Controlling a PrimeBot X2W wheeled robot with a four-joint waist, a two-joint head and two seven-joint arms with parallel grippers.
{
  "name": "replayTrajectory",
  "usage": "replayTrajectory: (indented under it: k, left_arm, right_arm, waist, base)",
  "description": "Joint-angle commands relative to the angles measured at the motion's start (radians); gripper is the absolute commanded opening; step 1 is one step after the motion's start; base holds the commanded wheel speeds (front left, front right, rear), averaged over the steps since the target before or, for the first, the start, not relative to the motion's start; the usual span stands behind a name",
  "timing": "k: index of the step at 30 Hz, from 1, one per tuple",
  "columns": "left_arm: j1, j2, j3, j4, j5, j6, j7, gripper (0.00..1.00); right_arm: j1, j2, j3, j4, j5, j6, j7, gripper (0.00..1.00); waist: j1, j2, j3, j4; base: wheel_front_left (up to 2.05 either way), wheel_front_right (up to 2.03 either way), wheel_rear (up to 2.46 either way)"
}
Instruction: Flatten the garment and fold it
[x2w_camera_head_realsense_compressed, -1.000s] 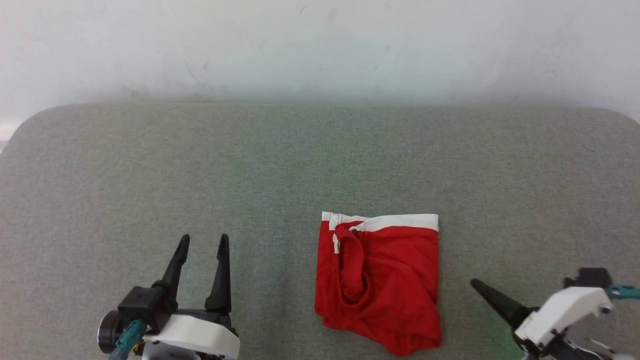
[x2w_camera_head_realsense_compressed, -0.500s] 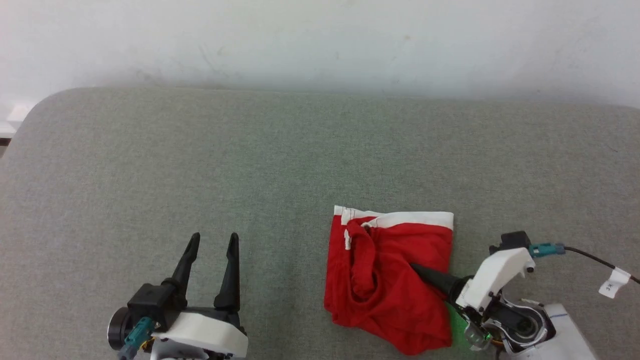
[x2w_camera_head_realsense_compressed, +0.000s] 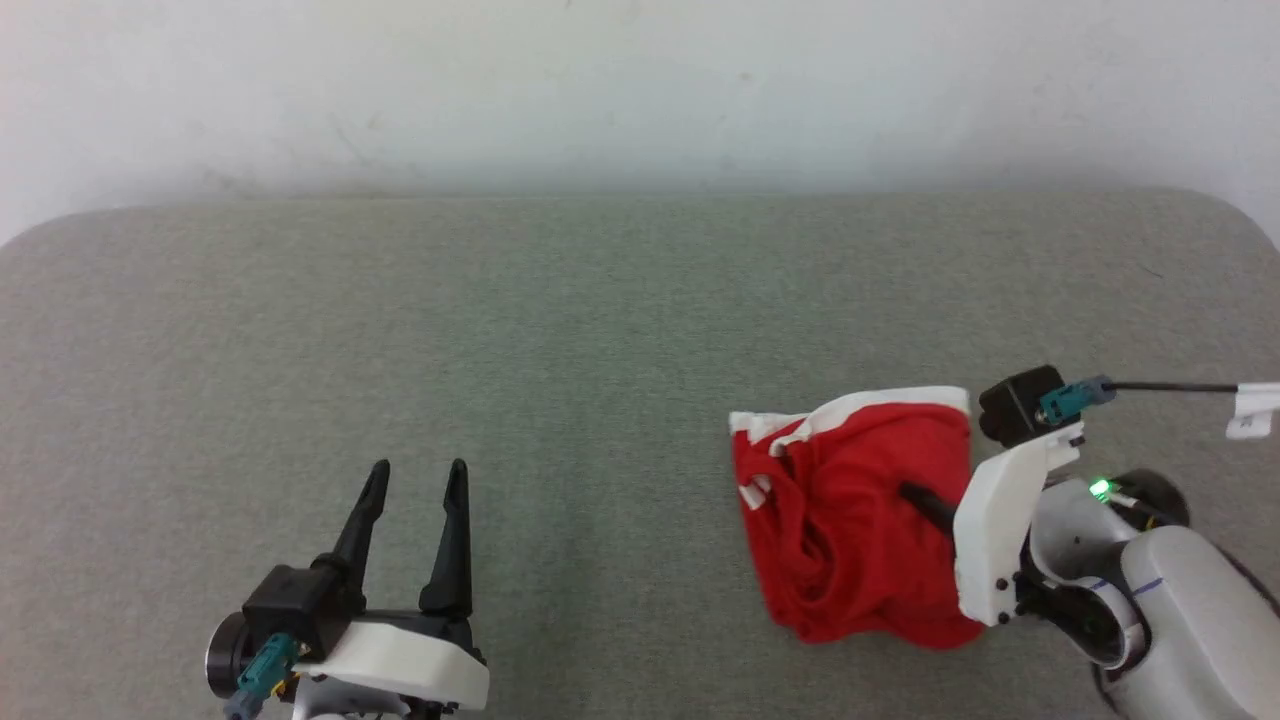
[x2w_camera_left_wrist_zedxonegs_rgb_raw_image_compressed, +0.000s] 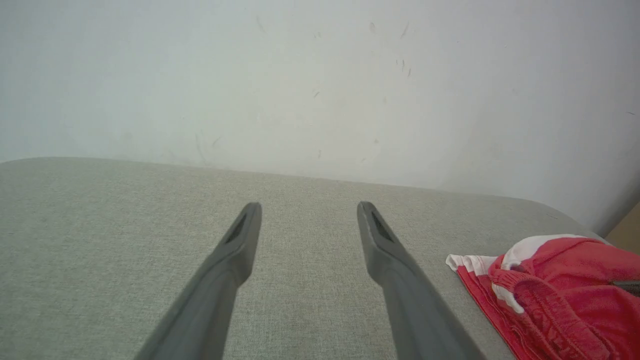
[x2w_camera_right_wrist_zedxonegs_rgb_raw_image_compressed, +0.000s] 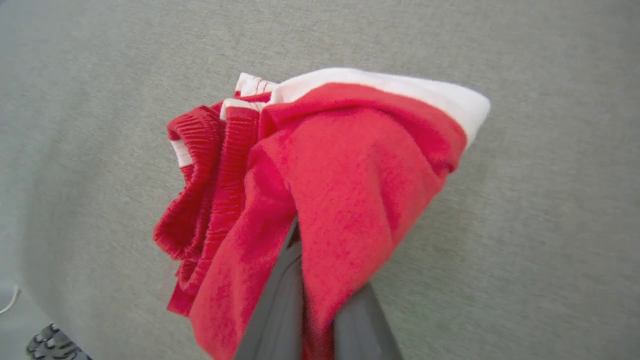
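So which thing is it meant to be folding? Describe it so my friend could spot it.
Find the broad grey-green padded table below the white wall, then look to its near right side. There sit crumpled red shorts, pinched in the jaws of the right arm. They are the one bright, soft thing there: red with white trim and a gathered waistband.

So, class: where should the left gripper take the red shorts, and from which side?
Likely the white-trimmed corner, from the robot's left: it lies flat and exposed toward the open left gripper, while the right gripper pinches the shorts opposite.
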Motion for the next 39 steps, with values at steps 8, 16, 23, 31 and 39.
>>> replayTrajectory:
  k: [8,16,23,31,39]
  left_arm:
    - [-0.026,-0.008,0.002,-0.048,0.006,-0.001,-0.005,1.0]
    - [-0.106,0.014,-0.004,-0.077,0.032,-0.013,-0.005,1.0]
    - [-0.195,0.039,-0.017,-0.092,0.054,-0.021,-0.005,1.0]
    - [-0.222,0.038,-0.019,-0.087,0.052,-0.018,-0.005,1.0]
    - [-0.186,0.021,-0.017,-0.067,0.033,-0.016,-0.005,1.0]
  right_arm:
    - [0.033,-0.137,-0.015,-0.2,-0.183,-0.001,0.143,0.0]
    - [0.032,-0.22,-0.135,-0.092,-0.208,-0.001,0.093,0.0]
    - [-0.043,-0.286,-0.236,0.135,-0.243,-0.001,-0.1,0.0]
    - [-0.12,-0.264,-0.314,0.36,-0.261,-0.001,-0.42,1.0]
    - [-0.079,-0.2,-0.399,0.537,-0.303,-0.001,-0.544,1.0]
  waist:
    - [0.0,-0.0001,0.059,-0.145]
    - [0.0,-0.0001,0.206,-0.246]
    - [0.0,-0.0001,0.32,-0.252]
    - [0.0,-0.0001,0.34,-0.232]
    - [0.0,-0.0001,0.255,-0.224]
  base:
    - [0.0,0.0,0.0]
    - [0.0,0.0,0.0]
    - [0.0,0.0,0.0]
    - [0.0,0.0,0.0]
    - [0.0,0.0,0.0]
